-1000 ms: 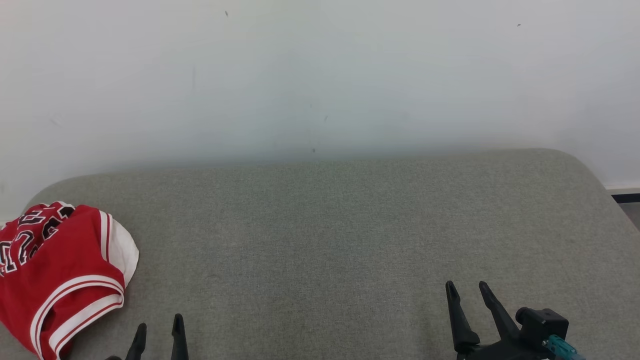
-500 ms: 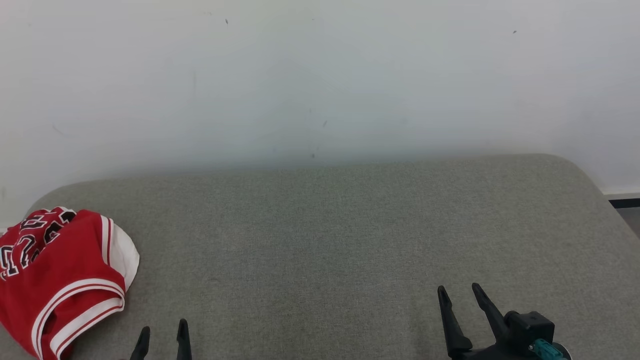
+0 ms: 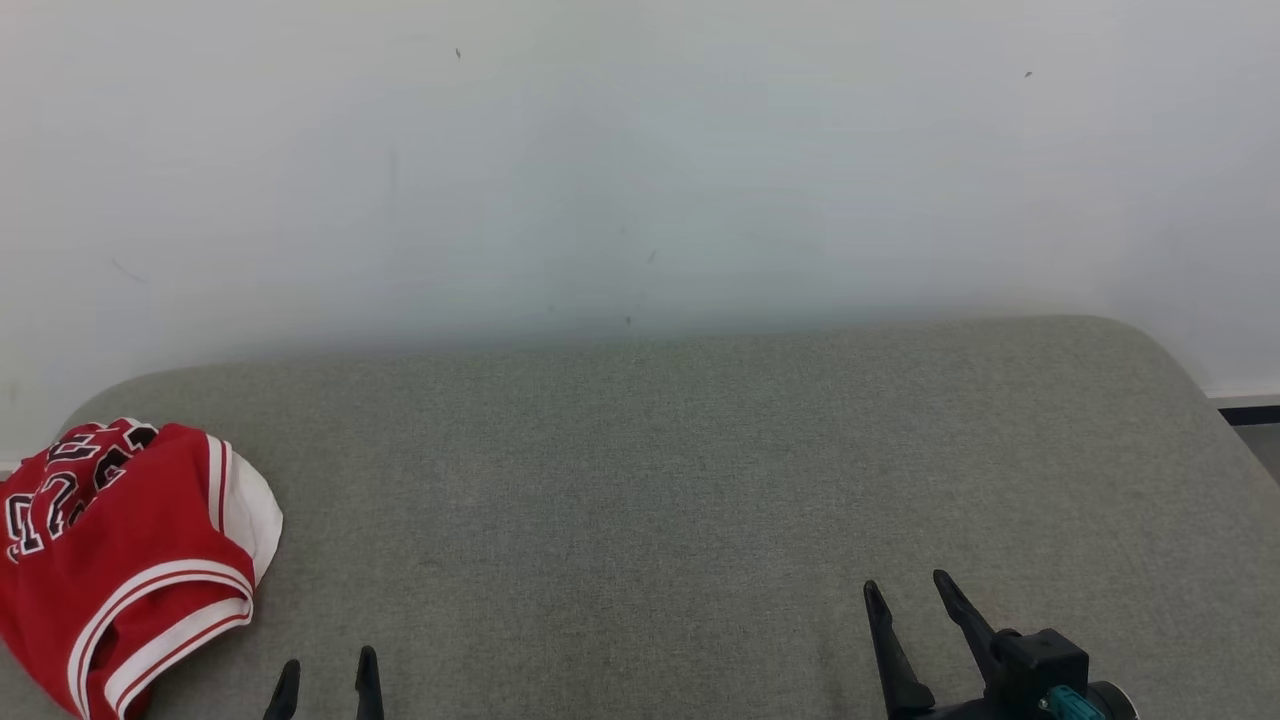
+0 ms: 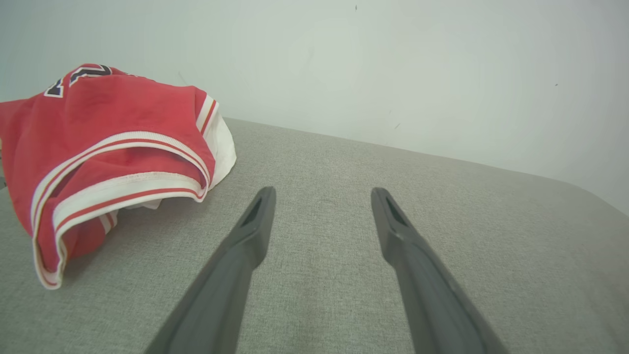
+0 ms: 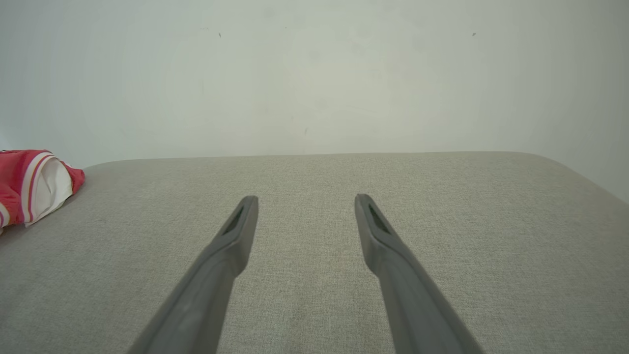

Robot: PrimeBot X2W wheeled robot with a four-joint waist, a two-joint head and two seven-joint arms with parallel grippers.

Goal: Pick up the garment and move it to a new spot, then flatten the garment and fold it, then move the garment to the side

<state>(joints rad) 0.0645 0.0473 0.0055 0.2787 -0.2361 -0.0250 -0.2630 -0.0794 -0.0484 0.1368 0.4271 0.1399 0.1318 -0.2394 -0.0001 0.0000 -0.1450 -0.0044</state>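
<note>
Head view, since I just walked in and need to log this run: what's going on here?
A two-armed robot faces a grey fabric-covered surface. A crumpled red jersey with white trim and black lettering lies at the surface's left end, not yet picked up. The left claw hovers open beside it, apart from the cloth. The right claw is open too, over bare fabric, holding nothing.

The jersey (image 3: 120,560) lies on the upholstered surface (image 3: 650,480) at its left edge, reaching back toward the far left corner. The wall (image 3: 640,150) stands behind the far edge. The left gripper (image 3: 329,660) is at the near edge, just right of the jersey and apart from it. The right gripper (image 3: 906,582) is at the near edge toward the right corner.
</note>
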